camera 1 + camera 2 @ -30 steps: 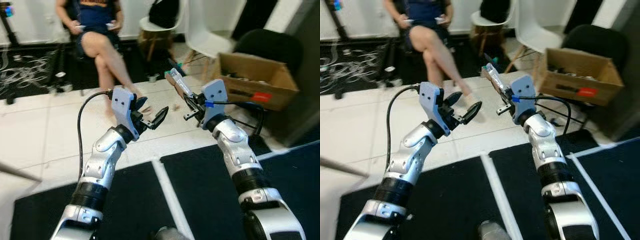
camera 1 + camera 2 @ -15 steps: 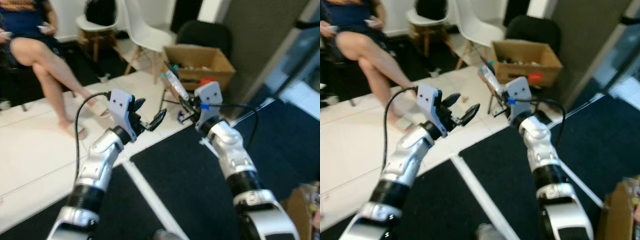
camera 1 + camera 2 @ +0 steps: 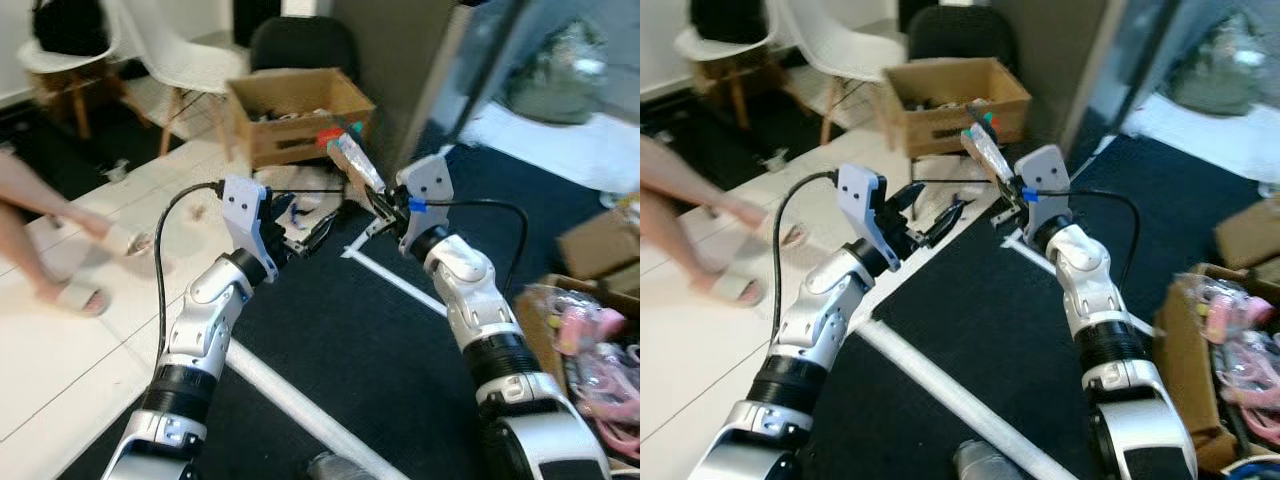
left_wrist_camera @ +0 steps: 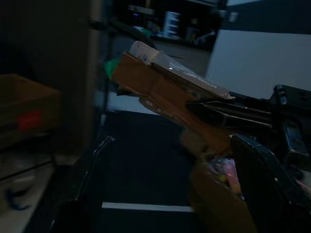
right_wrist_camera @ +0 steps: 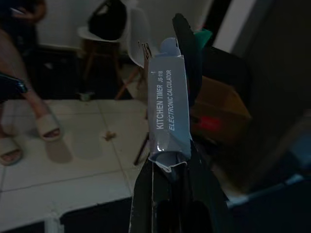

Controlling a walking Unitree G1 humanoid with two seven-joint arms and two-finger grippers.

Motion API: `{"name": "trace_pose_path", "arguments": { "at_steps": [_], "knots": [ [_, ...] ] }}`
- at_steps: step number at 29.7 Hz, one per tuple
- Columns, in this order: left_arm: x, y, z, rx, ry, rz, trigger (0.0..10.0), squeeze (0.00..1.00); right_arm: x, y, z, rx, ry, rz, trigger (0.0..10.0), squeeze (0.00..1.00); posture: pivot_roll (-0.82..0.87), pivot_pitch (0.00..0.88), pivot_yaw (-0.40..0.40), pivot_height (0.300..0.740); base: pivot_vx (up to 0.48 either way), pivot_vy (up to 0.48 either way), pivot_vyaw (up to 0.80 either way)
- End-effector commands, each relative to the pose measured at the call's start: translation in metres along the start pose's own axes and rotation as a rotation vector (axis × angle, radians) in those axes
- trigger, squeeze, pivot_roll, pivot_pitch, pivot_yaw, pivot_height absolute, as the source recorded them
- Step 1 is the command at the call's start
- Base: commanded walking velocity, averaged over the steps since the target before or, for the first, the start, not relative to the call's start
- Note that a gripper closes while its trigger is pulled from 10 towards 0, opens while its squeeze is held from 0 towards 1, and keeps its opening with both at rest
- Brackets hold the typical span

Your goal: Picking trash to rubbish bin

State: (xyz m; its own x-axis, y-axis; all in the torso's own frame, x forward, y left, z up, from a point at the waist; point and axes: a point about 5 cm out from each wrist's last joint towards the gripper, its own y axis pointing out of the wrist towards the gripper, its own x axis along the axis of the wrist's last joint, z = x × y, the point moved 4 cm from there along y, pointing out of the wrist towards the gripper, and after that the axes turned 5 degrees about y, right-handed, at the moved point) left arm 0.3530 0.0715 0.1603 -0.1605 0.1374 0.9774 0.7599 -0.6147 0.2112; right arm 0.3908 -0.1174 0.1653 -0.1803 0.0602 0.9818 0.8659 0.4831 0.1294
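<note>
My right gripper (image 3: 373, 197) is shut on a flat kitchen timer package (image 3: 352, 163), brown card with a clear front, held up at chest height and pointing up and to the left. In the right wrist view the package (image 5: 167, 109) lies between the two black fingers (image 5: 188, 53). My left gripper (image 3: 306, 228) is open and empty, just left of and below the package; in its wrist view the package (image 4: 167, 92) sits straight ahead. An open cardboard box (image 3: 296, 110) with items inside stands on a black chair beyond both grippers.
A black chair (image 3: 302, 44) stands under the box, with white chairs (image 3: 170, 62) to the left. A person's sandalled feet (image 3: 88, 296) rest on the white tiles at left. A carton of pink wrappers (image 3: 592, 340) is at right. Black mats with a white line (image 3: 300, 410) lie below.
The camera has swung right: the seated person slid off to the left and the cardboard box now lies ahead. Both arms keep their pose, the right still gripping the package.
</note>
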Motion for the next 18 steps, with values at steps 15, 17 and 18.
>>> {"name": "trace_pose_path", "arguments": {
  "at_steps": [15,17,18],
  "knots": [
    [-0.0007,0.0016,0.0013,0.008,-0.047,-0.015,10.0,0.00,-0.0012,-0.0009,-0.0009,0.016,0.012,0.005,10.0,0.00,-0.07,0.000,-0.063,0.740,0.000,0.000,-0.53],
    [-0.0008,0.0018,0.0011,0.007,-0.048,-0.014,10.0,0.00,-0.0011,-0.0010,-0.0010,0.017,0.011,0.004,10.0,0.00,-0.06,0.000,-0.065,0.740,0.000,0.000,0.00],
    [-0.0006,0.0017,0.0007,0.005,-0.048,-0.015,10.0,0.00,-0.0010,-0.0010,-0.0009,0.019,0.011,0.002,10.0,0.00,-0.06,0.000,-0.065,0.740,0.000,0.000,0.00]
  ]
}}
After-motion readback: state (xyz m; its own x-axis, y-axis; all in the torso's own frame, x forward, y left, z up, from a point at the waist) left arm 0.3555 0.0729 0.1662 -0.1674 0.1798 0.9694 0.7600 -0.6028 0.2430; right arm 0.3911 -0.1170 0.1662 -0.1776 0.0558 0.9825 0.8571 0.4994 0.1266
